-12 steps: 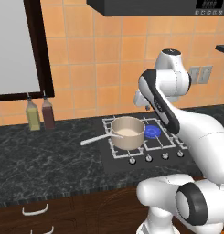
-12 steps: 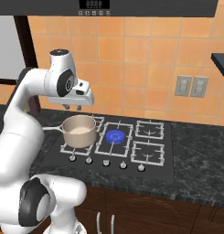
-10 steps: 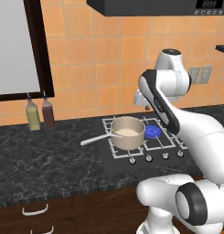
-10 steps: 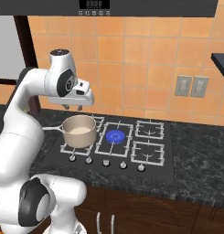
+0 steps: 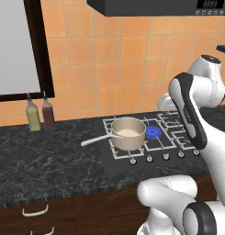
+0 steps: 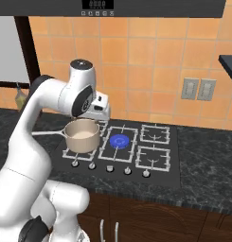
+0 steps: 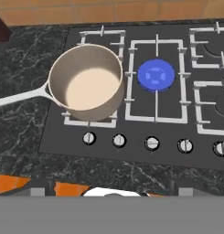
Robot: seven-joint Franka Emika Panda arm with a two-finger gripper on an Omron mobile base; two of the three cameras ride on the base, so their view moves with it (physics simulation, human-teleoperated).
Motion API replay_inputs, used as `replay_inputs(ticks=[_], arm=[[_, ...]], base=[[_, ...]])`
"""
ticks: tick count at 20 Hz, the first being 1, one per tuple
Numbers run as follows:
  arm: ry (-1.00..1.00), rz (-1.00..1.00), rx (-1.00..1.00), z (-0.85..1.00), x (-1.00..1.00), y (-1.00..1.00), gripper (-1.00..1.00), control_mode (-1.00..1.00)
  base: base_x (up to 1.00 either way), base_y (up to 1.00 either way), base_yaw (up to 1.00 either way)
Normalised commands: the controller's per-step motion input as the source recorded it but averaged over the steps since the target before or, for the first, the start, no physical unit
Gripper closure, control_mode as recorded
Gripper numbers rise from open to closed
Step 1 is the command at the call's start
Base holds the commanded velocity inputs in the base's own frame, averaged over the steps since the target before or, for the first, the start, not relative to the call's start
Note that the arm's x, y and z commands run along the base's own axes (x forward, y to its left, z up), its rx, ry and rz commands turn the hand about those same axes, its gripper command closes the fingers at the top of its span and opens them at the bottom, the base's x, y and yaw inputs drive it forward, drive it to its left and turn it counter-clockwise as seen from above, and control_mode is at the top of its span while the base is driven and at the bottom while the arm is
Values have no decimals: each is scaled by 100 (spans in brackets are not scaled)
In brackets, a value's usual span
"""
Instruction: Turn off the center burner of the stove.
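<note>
Blue light glows from the center burner [image 7: 156, 75], so the flame is on and nothing of the task looks done. It sits in the middle of the stove [image 7: 58, 132], a flat black cooktop with pale wire grates. Just left of the burner stands a tan saucepan [image 7: 88, 88], its long handle reaching left past the stove's edge over the dark counter [image 7: 22, 132]. In front of the burner, along the stove's near edge, runs a row of silver knobs [image 7: 152, 143]; one of them has yet to be turned. The gripper [image 6: 101, 105] hangs high in front of the saucepan and to its right, well apart from the knobs; whether its fingers are spread or pressed together cannot be told. Open room lies above the knob row, with nothing standing there.
</note>
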Motion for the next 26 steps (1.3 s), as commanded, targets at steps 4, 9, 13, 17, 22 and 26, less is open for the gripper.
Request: replay_inputs(ticks=[4, 9, 13, 17, 22, 26], arm=[[-1, 4, 0, -11, -40, -22, -100, -100], [0, 15, 0, -22, -46, -33, -100, -100], [0, 19, -2, -11, -23, -29, -100, -100], [0, 21, -6, -2, -1, -4, -100, -100], [5, 29, -1, -1, 0, -2, -100, -100], [3, 30, -8, -14, 0, -4, -100, -100]], base=[[0, 0, 0], [0, 0, 0], [0, 0, 0], [0, 0, 0], [0, 0, 0], [0, 0, 0]])
